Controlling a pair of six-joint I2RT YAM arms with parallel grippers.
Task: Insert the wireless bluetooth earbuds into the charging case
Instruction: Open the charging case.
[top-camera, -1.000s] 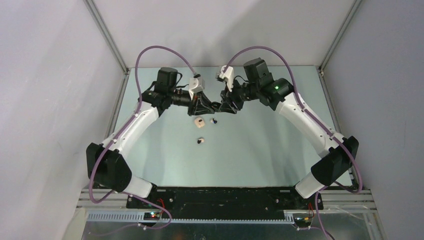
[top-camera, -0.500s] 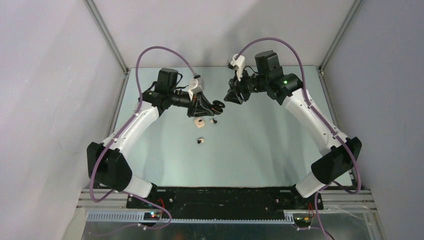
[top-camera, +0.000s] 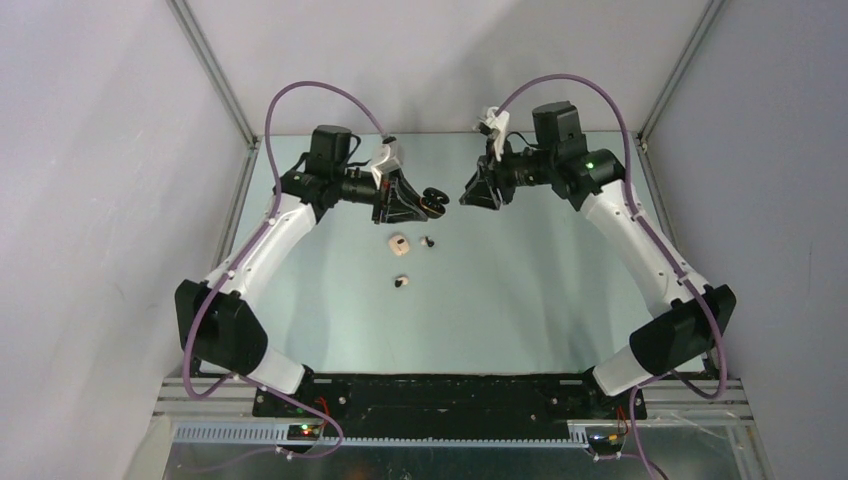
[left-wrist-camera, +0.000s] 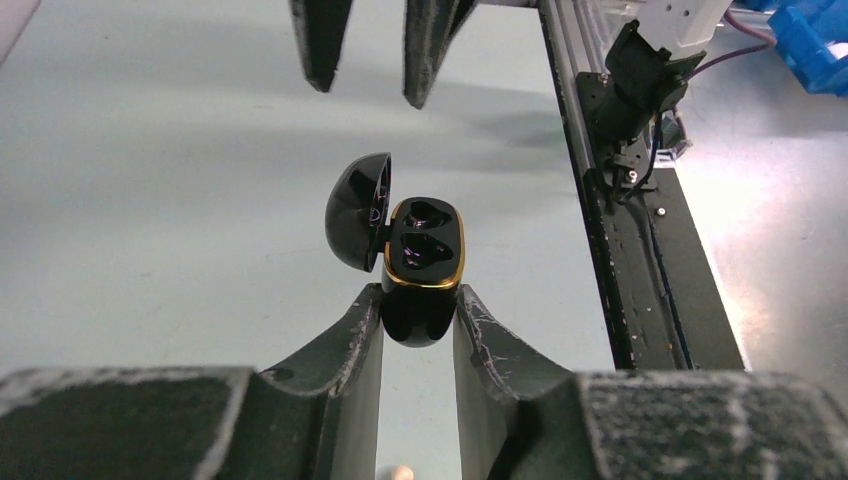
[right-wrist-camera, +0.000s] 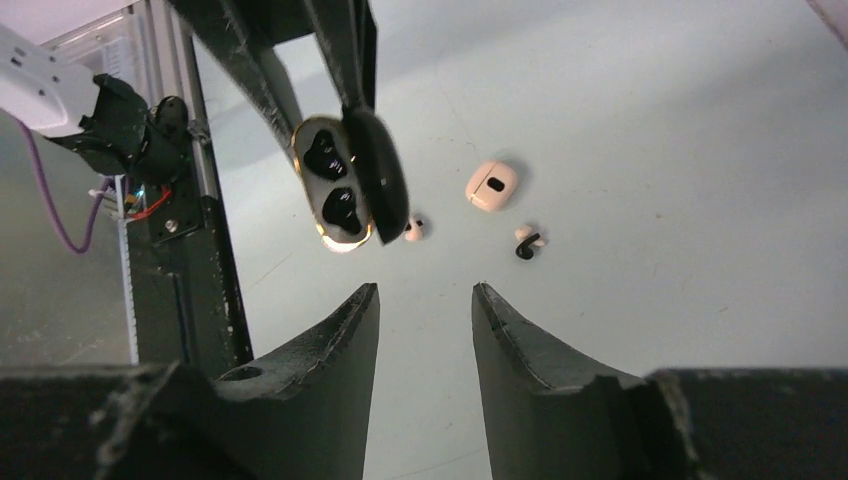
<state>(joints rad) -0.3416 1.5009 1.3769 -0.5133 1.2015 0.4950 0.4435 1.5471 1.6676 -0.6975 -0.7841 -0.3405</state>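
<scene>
- Plainly, the left gripper pinches the black charging case above the tabletop, its lid swung open sideways.
- Its long axis runs along the fingers, pointing toward the right gripper, which is spread apart and holds nothing.
- One earbud and the other earbud lie below, near a beige pebble.

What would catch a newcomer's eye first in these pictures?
The open black charging case, gold-rimmed with both wells empty, is held in the air by the left gripper. Below it on the table lie two tiny earbuds and a beige pebble-like case. The right gripper hovers open opposite.
</scene>
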